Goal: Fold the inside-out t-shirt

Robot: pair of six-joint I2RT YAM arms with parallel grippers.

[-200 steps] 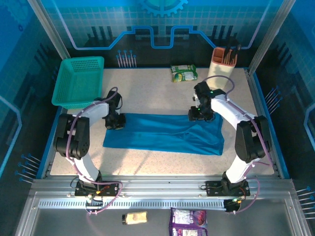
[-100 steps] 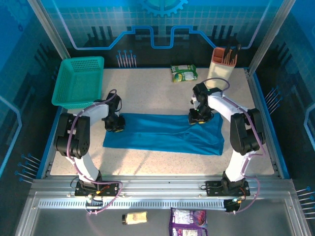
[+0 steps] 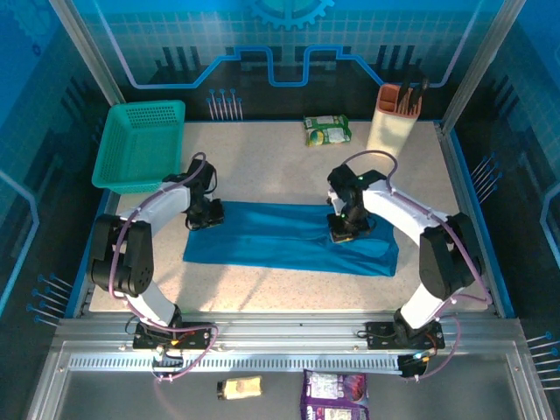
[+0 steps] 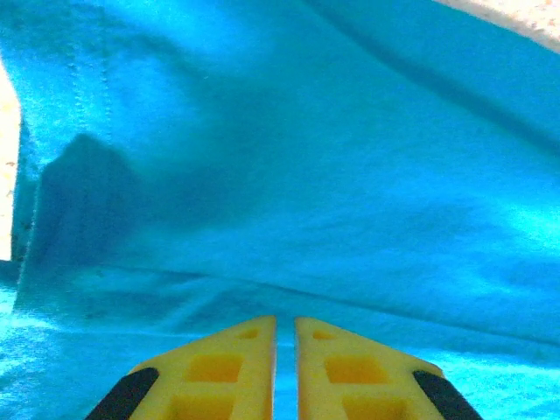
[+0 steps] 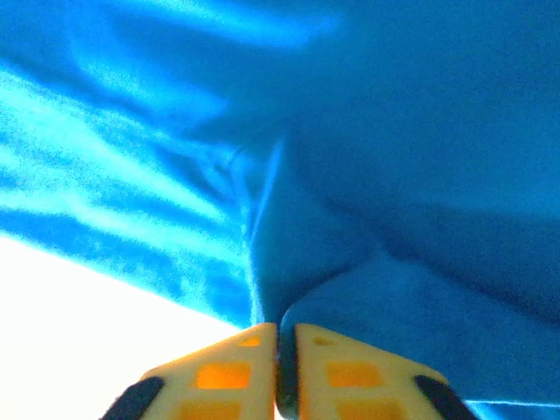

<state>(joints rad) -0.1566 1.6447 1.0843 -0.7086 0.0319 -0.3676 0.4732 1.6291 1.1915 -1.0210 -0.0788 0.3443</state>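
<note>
The inside-out t-shirt [image 3: 280, 241] lies as a long blue band across the middle of the table. My left gripper [image 3: 204, 217] sits at its far left corner. In the left wrist view the yellow fingers [image 4: 236, 359] stand almost together, and blue cloth [image 4: 306, 175] shows in the thin gap of the left gripper [image 4: 284, 322], which holds nothing. My right gripper [image 3: 341, 232] rests on the shirt's right part, about midway between the far and near edges. In the right wrist view the right gripper [image 5: 286, 327] is shut on a raised fold of the cloth [image 5: 420, 175].
A teal mesh basket [image 3: 140, 144] stands at the far left. A green snack packet [image 3: 326, 129] and a beige holder [image 3: 391, 118] sit along the back. Two more packets [image 3: 239, 388] [image 3: 334, 398] lie below the near rail. Speckled tabletop [image 3: 289, 166] shows behind the shirt.
My right gripper has moved toward the near side and a little left over the shirt, and its fingers have closed on a fold. The left gripper has barely shifted.
</note>
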